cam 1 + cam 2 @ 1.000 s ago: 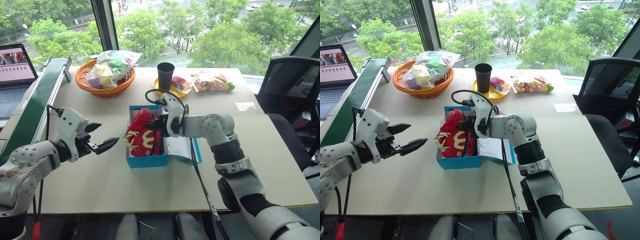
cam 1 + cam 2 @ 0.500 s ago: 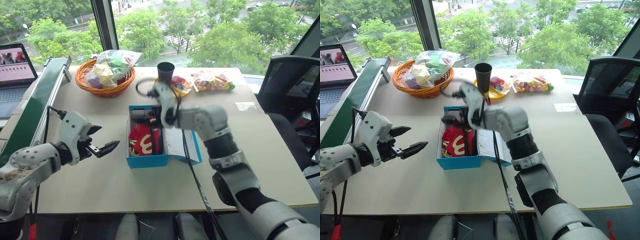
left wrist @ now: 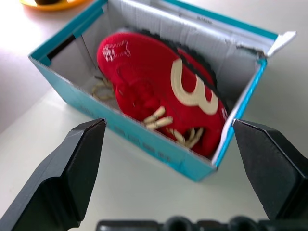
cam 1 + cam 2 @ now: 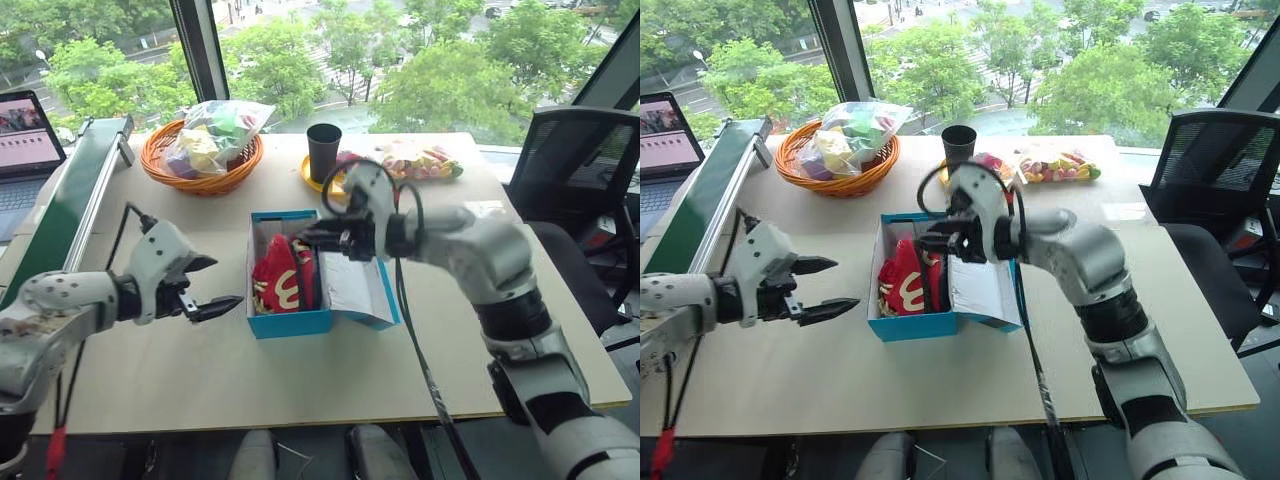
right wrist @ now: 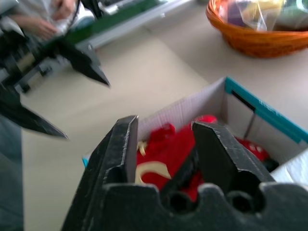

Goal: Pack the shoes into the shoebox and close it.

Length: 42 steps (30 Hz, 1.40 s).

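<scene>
Red shoes [image 4: 282,284] tucked in blue shoebox [image 4: 290,322] at frame centre on worktop [image 4: 200,370], lid open at the right side, right gripper [image 4: 318,238] narrow and empty above, left gripper [image 4: 208,287] wide at lower left.

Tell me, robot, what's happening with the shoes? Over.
Left gripper open, empty, beside shoebox. Right gripper over the box, nothing held. Shoes inside, lid still open. Nothing blocking.
</scene>
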Motion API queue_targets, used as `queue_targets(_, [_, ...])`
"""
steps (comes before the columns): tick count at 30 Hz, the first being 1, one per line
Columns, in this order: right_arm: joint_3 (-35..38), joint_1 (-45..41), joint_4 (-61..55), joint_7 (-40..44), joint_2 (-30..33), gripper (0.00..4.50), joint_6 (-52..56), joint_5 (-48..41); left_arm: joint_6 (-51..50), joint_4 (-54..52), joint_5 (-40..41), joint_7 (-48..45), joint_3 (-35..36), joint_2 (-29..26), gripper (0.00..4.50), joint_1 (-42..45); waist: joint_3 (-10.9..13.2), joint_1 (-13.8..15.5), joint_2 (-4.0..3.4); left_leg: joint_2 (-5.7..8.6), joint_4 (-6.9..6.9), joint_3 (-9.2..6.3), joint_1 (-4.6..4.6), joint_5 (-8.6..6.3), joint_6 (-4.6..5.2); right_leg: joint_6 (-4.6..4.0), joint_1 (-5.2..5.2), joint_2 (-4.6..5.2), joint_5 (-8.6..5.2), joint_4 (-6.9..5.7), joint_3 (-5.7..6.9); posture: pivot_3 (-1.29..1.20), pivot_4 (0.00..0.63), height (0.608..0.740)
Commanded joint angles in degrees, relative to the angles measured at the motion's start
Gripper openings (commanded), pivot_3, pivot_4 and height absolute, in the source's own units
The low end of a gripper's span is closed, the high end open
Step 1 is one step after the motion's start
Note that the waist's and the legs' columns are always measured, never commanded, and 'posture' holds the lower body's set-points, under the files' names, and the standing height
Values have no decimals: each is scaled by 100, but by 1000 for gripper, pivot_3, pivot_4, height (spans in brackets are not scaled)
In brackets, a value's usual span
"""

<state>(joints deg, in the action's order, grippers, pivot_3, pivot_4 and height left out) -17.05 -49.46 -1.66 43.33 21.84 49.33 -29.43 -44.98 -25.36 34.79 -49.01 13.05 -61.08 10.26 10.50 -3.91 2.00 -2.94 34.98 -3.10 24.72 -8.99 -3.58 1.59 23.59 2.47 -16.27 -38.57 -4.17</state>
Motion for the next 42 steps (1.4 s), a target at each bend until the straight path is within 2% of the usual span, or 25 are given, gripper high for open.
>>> queue_targets(1, [-24,-153,323,260,-201,54,-604,271,36,-91,21,-89,394,-120,4500,13,0,3,0,0,1,-1,-1,0,0,3,-2,-1,-2,0,1,0,150,734])
queue_targets(7, [-144,-797,1711,471,-895,22,-1462,842,-239,-441,152,11,809,-49,4500,-313,1,-39,-1,-1,1,1,0,0,0,-5,1,0,3,0,0,0,150,734])
queue_targets(15, [7,-1126,3900,817,-1623,22,-2639,1295,-862,-1054,560,337,1598,34,4500,-580,1,21,0,-1,6,-2,0,0,-1,-6,-2,0,3,-9,3,0,150,734])
queue_targets(18, [-30,-1141,4626,902,-1897,22,-3166,1560,-1021,-1189,687,472,1704,62,4500,-576,1,9,0,-1,3,-3,-6,0,-1,-6,-5,-1,3,-10,4,0,150,734])
queue_targets(23, [-66,-1295,5858,544,-2272,22,-4323,2219,-1123,-1295,842,630,1652,94,4500,-498,0,-32,0,-1,0,-2,-14,0,-1,-7,-9,-1,3,-11,1,0,150,734])
queue_targets(26, [244,-1462,5639,883,-2257,22,-4194,2020,-1081,-1252,872,659,1541,101,4500,-443,1,-17,0,-1,1,-3,-21,0,-2,-7,-14,-1,3,-17,2,0,150,734])
queue_targets(30, [708,-1597,4260,1354,-1857,22,-3126,1482,-928,-1077,770,637,1320,123,4500,-361,3,31,-3,0,2,-6,-32,0,-3,-6,-32,0,3,-12,6,0,150,734])
queue_targets(36, [1118,-1655,2719,1342,-1318,22,-1954,1046,-782,-994,728,655,1054,213,4500,-248,3,16,-3,-2,-6,-6,-34,0,-3,-8,-29,-1,2,-13,6,0,150,734])
queue_targets(39, [793,-1514,2919,1132,-1204,22,-2490,1618,-753,-985,736,663,1005,237,4500,-208,2,-6,-2,-1,-4,-4,-37,0,-3,-8,-30,-1,2,-15,4,0,150,734])
queue_targets(42, [789,-1452,3433,1055,-1403,22,-2726,1695,-743,-983,741,649,1026,225,4500,-217,2,-12,-2,-1,-4,-2,-42,0,-3,-9,-32,-1,1,-15,3,0,150,734])
